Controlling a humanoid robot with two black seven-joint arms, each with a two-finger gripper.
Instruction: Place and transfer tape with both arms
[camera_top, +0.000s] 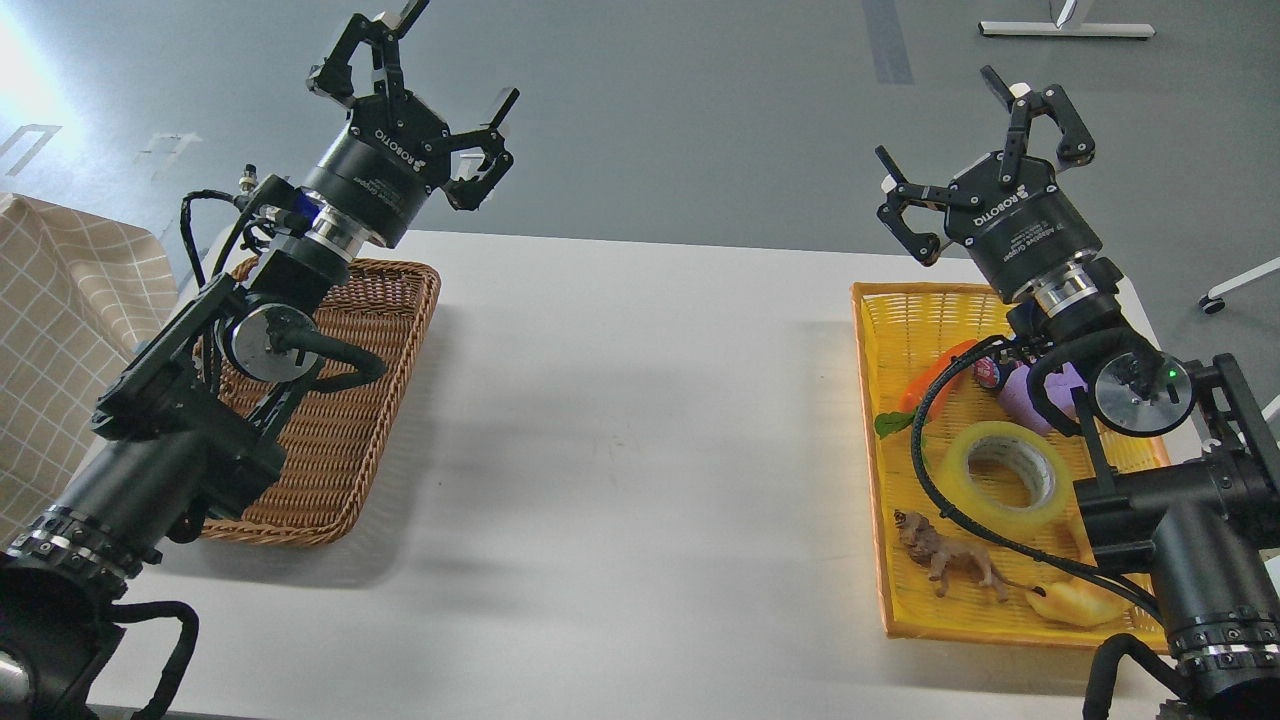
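Glossy yellow tape (1005, 473), grey-white core, lying flat

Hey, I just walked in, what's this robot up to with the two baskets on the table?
Nothing is being held yet. Both arms are raised over the white table, the left hand and right hand open and empty. The tape lies flat in the yellow basket on the right, among a toy lion and other small toys. The brown wicker basket on the left looks empty, though the left arm hides part of it.
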